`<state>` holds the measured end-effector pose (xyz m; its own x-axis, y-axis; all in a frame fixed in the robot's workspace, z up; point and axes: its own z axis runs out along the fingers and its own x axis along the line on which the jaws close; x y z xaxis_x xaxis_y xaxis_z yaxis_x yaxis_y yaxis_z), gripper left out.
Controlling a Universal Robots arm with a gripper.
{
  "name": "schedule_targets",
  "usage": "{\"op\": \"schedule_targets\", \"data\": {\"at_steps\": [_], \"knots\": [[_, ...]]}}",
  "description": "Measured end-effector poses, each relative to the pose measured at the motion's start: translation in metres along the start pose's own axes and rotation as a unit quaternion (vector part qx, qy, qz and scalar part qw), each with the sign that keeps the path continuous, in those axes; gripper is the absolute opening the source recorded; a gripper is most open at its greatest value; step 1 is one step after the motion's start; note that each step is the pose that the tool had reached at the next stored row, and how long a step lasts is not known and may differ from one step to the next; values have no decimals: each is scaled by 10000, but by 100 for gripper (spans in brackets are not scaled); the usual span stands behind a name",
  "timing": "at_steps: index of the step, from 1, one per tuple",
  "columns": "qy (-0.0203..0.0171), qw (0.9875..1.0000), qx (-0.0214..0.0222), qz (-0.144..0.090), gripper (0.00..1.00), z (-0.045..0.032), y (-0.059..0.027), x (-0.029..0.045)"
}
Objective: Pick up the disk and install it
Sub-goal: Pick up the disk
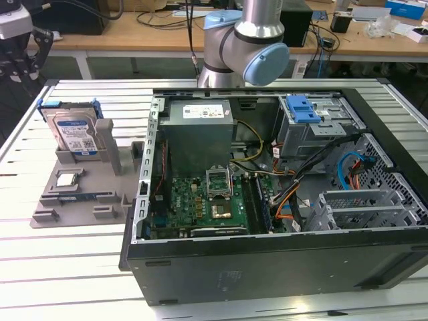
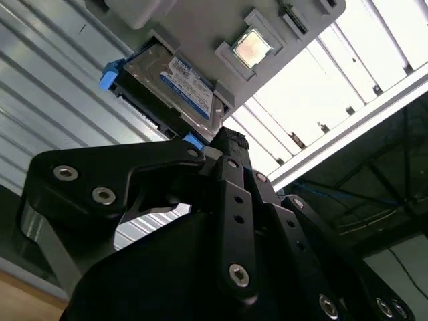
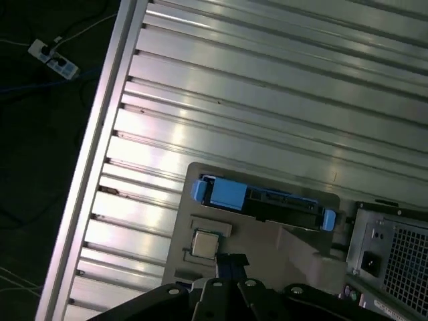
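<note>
The disk (image 1: 75, 132) is a silver drive with a blue-and-white label and blue side rails. It leans upright in a slot of the grey holder (image 1: 80, 197), at the exterior view's left. My gripper (image 1: 22, 59) hangs above and behind the disk, off the table's far corner at the exterior view's left, and holds nothing. In the second wrist view the disk (image 2: 177, 83) lies just beyond the black gripper tip (image 2: 226, 140). The first wrist view shows the disk (image 3: 261, 199) edge-on, a gap away from the gripper links at the picture's edge.
A small square silver chip (image 1: 67, 179) lies on the holder in front of the disk. The open computer case (image 1: 267, 261) takes up the middle and the exterior view's right, with a drive cage and blue latch (image 1: 304, 110) at its far side. The arm's base (image 1: 241, 47) stands behind the case.
</note>
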<state>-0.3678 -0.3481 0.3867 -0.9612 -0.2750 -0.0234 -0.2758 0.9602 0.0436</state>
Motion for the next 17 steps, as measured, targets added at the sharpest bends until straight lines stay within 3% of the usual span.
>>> {"op": "schedule_targets", "data": {"at_steps": [4, 5, 9, 11, 13, 15, 17], "knots": [[21, 9988, -11, -482, 10, 0, 0, 0], [30, 9975, -16, -702, 10, 0, 0, 0], [56, 9916, -30, -1292, 10, 0, 0, 0], [71, 9865, -38, -1636, 10, 0, 0, 0], [79, 9833, -42, -1816, 10, 0, 0, 0], [90, 9786, -48, -2057, 10, 0, 0, 0], [97, 9753, -52, -2208, 10, 0, 0, 0]]}}
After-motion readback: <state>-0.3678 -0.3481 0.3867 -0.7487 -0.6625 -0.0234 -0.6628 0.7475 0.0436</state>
